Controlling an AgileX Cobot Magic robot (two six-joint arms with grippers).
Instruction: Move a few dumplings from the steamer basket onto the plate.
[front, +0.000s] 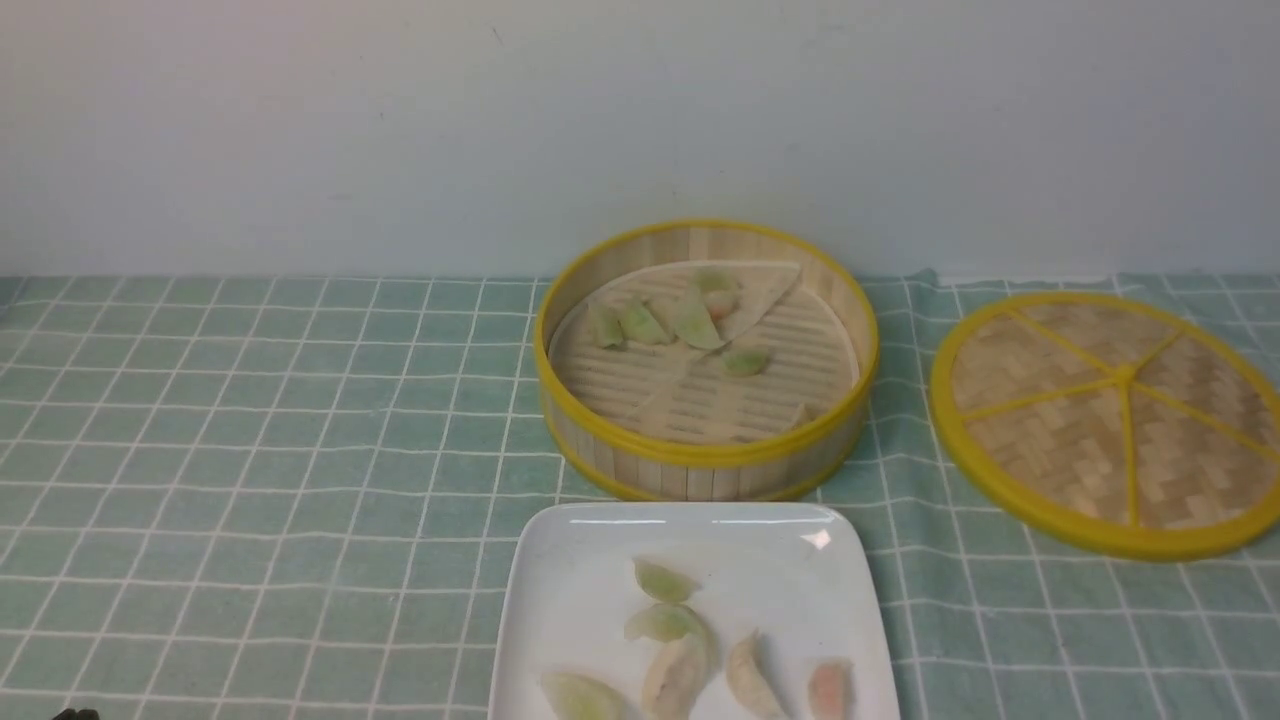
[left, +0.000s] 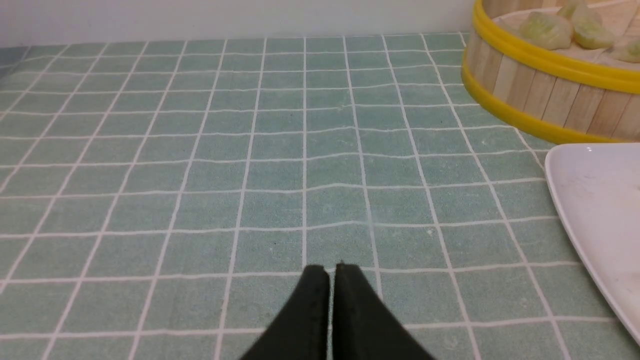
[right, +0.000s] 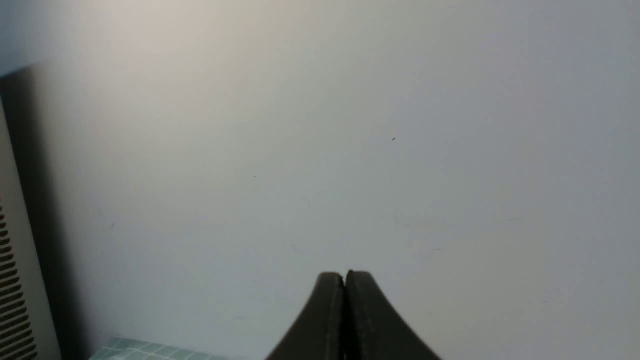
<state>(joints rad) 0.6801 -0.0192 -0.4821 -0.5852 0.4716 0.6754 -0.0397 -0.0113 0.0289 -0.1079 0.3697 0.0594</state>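
Front view: raised, facing forward and slightly down over the checked cloth (front: 250, 450) toward the wall (front: 400, 120).
Left wrist view: low and close above the cloth, sharing the steamer basket (left: 540, 95) and plate (left: 590, 200) edge with the front view.
Right wrist view: faces the wall; only a cloth corner shared.

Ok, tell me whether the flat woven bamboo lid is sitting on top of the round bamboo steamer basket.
No: the flat woven bamboo lid lies on the green checked cloth, to the right of the open round bamboo steamer basket.
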